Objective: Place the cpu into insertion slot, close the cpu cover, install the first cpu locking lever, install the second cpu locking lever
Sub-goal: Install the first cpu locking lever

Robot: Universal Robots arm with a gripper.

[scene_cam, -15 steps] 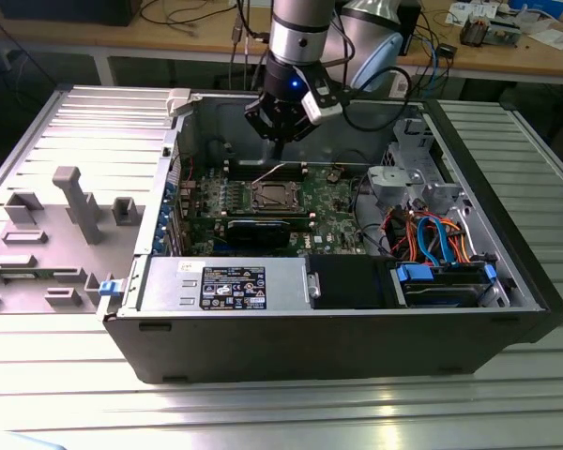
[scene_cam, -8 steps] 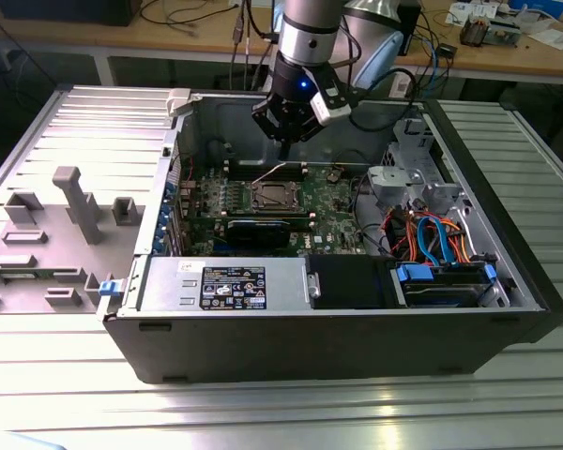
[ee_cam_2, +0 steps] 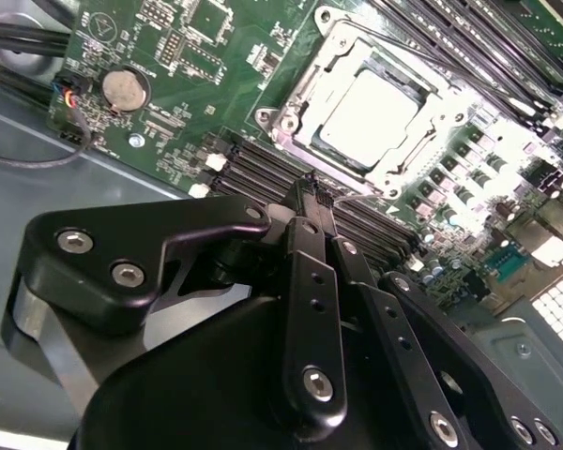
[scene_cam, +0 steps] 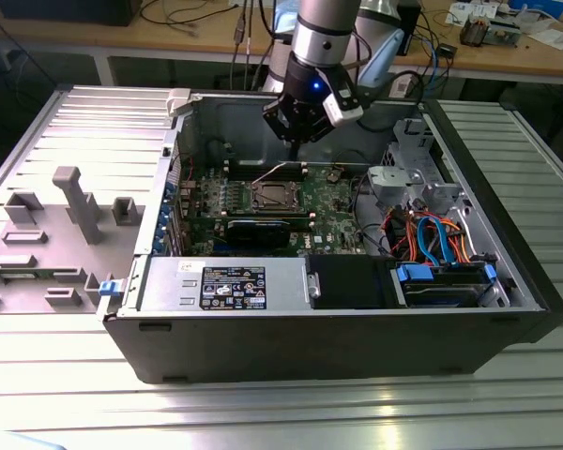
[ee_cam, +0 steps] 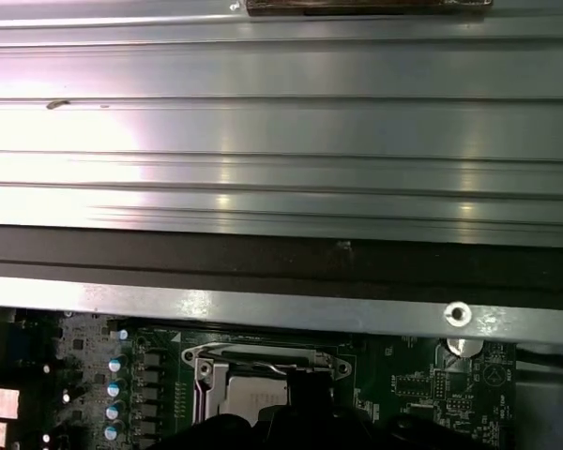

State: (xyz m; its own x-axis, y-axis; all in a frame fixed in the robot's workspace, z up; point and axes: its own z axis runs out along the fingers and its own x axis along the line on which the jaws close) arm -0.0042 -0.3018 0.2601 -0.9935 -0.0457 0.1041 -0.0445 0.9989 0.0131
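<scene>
The cpu [ee_cam_2: 371,112] lies flat in the insertion slot [scene_cam: 274,195] on the green board, silvery top up. The cpu cover [ee_cam_2: 300,131] lies down around it as a metal frame. A thin wire locking lever [scene_cam: 274,172] stands raised at a slant beside the slot. Its free end [ee_cam_2: 357,197] reaches my gripper's tips. My gripper [ee_cam_2: 310,187] hangs just behind the slot inside the case [scene_cam: 296,141], with its black fingers [ee_cam_2: 310,281] shut together. I cannot tell whether the wire is pinched or only touched. The first wrist view shows the cpu [ee_cam: 253,398] low in the frame.
Long memory slots [ee_cam_2: 263,173] run beside the socket, and a coin battery [ee_cam_2: 124,88] sits nearby. A black card [scene_cam: 258,232], the power supply [scene_cam: 220,284] and a drive cage with coloured cables [scene_cam: 432,234] crowd the case. Its metal wall [ee_cam: 281,141] rises close behind.
</scene>
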